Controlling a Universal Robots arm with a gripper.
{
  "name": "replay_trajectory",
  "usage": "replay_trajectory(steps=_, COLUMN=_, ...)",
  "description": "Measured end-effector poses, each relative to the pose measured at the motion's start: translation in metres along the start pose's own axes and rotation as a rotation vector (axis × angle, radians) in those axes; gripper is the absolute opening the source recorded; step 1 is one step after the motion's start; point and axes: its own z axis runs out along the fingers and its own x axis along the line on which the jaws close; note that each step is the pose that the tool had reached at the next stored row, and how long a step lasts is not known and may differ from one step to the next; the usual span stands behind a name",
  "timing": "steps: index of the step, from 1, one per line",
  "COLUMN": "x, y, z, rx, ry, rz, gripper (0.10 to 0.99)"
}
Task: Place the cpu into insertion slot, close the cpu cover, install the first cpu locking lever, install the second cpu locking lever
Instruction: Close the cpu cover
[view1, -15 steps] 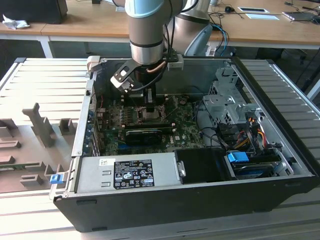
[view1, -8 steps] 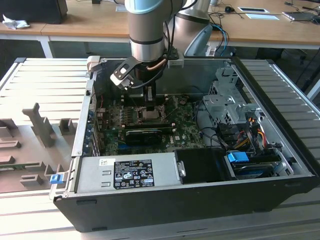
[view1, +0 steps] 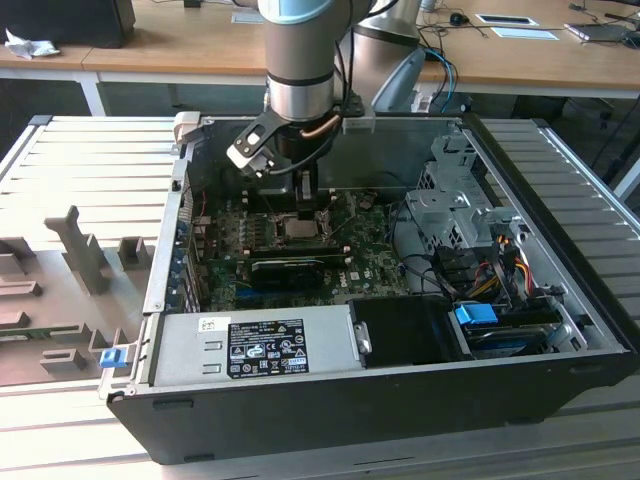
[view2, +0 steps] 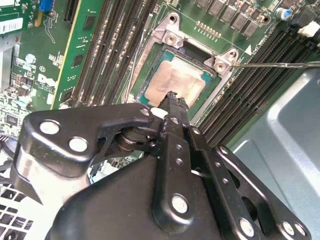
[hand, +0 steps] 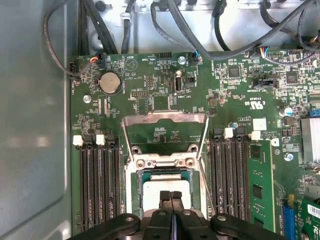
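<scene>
The cpu (hand: 166, 186) lies flat in the insertion slot (hand: 165, 162), its dull silver top showing in both wrist views (view2: 180, 80). The cpu cover (hand: 165, 118) is swung open and lies back beyond the slot, with the board visible through its window. My gripper (hand: 171, 196) is shut with nothing between its fingers, and its joined tips (view2: 172, 97) are at or just above the chip's near edge. Thin wire levers (hand: 205, 145) (hand: 127, 145) stand unlatched at both sides of the slot. In the exterior view the gripper (view1: 305, 200) hangs over the socket (view1: 297, 228).
Memory slots (hand: 97, 185) (hand: 227, 180) flank the socket on both sides. A long black card (view1: 290, 265) lies just in front of it. The open case's walls (view1: 560, 200), a drive cage (view1: 450, 205) and cable bundles (view1: 480, 270) crowd the exterior view's right. A power supply (view1: 260, 345) fills the front.
</scene>
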Motion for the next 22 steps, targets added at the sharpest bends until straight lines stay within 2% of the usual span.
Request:
replay_trajectory(steps=4, x=0.0, y=0.0003, z=-0.0035, rx=0.0, ry=0.0, rz=0.0, gripper=0.106)
replay_trajectory(steps=7, x=0.0, y=0.0008, z=-0.0106, rx=0.0, ry=0.0, rz=0.0, gripper=0.106)
replay_trajectory(steps=15, x=0.0001, y=0.0011, z=-0.0144, rx=0.0, ry=-0.0001, rz=0.0, gripper=0.106)
replay_trajectory(steps=17, x=0.0004, y=0.0013, z=-0.0168, rx=0.0, ry=0.0, rz=0.0, gripper=0.106)
replay_trajectory(steps=19, x=0.0011, y=0.0018, z=-0.0227, rx=0.0, ry=-0.0015, rz=0.0, gripper=0.106)
replay_trajectory(steps=22, x=0.0013, y=0.0019, z=-0.0249, rx=0.0, ry=-0.0017, rz=0.0, gripper=0.106)
